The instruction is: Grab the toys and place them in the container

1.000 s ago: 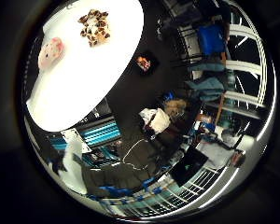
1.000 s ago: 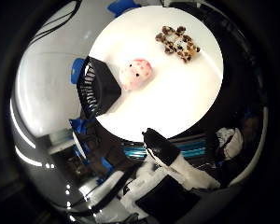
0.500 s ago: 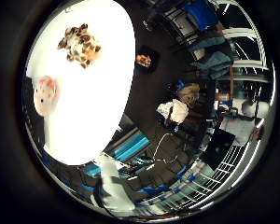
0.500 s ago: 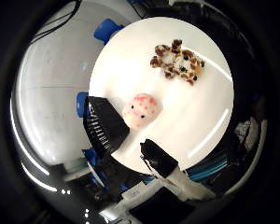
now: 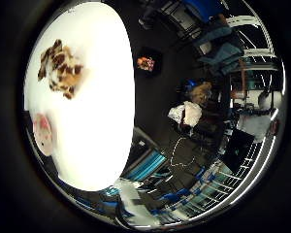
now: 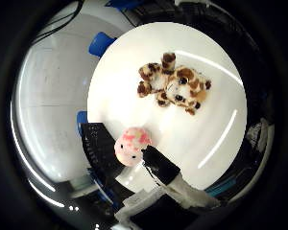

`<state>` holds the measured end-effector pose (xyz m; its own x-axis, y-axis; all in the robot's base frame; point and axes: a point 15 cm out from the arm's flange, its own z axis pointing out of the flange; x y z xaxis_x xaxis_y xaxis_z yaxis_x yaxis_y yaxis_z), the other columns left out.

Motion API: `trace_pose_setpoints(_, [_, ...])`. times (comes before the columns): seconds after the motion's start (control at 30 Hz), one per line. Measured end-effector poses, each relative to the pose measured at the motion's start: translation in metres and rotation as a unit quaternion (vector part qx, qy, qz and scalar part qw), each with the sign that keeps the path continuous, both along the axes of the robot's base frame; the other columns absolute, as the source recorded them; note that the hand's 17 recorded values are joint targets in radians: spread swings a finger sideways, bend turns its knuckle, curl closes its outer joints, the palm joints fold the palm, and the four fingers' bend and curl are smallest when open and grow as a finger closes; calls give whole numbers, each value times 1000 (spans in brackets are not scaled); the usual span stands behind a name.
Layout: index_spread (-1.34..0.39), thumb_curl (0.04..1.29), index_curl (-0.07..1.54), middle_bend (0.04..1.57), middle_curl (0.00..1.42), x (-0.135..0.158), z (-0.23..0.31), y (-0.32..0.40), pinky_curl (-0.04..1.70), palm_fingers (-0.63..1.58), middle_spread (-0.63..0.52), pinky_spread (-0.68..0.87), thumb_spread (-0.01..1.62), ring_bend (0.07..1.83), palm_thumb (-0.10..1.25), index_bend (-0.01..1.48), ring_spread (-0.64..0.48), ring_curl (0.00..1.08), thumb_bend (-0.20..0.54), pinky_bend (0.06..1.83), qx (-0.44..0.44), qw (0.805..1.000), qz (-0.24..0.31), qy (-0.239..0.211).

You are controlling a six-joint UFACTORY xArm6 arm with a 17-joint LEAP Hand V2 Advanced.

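Nothing collected yet. Hand [image 6: 170, 184] empty, one finger extended; overall spread not determinable. Below palm on round white desk [image 6: 206, 143]: pink round plush toy [image 6: 131, 145] nearest, beside black slatted container [image 6: 100, 151]; brown spotted plush toy [image 6: 175, 86] farther out.

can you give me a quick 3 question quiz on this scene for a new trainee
1. True or false: both toys are already inside the black container.
2. Which toy lies nearer the container? A the brown spotted plush B the pink plush
3. Fill in: both toys lie on the round white ____.

Key: 1 false, both lie on the table. 2 B, it lies at the table's edge beside the container, with a finger of the hand reaching in close to it. 3 table.
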<state>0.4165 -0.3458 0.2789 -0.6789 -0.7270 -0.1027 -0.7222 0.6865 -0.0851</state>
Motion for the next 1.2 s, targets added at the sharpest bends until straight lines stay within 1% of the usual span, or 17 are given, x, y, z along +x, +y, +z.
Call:
trace_pose_setpoints(0.23, [-134, 291, 277, 191, 306, 26, -10, -5, 299, 10, 231, 466, 1075, 358, 550, 160, 273, 253, -23, 555, 6, 1000, 9, 13])
trace_pose_setpoints(0.4, [-133, 292, 277, 190, 307, 40, -31, -5, 300, 10, 231, 466, 1074, 352, 550, 160, 273, 253, -23, 554, 5, 999, 15, 33])
trace_pose_setpoints(0.6, [-133, 294, 278, 189, 303, 60, -52, 12, 301, 9, 238, 466, 1071, 352, 545, 160, 273, 256, -24, 554, 10, 998, 35, 47])
trace_pose_setpoints(1.07, [-134, 291, 273, 193, 307, 87, -85, 46, 300, 7, 239, 484, 1064, 352, 532, 158, 285, 258, -23, 568, 13, 995, 64, 72])
trace_pose_setpoints(1.2, [-134, 290, 274, 193, 309, 87, -98, 48, 298, 0, 230, 485, 1065, 336, 532, 158, 283, 254, -23, 558, 18, 994, 65, 80])
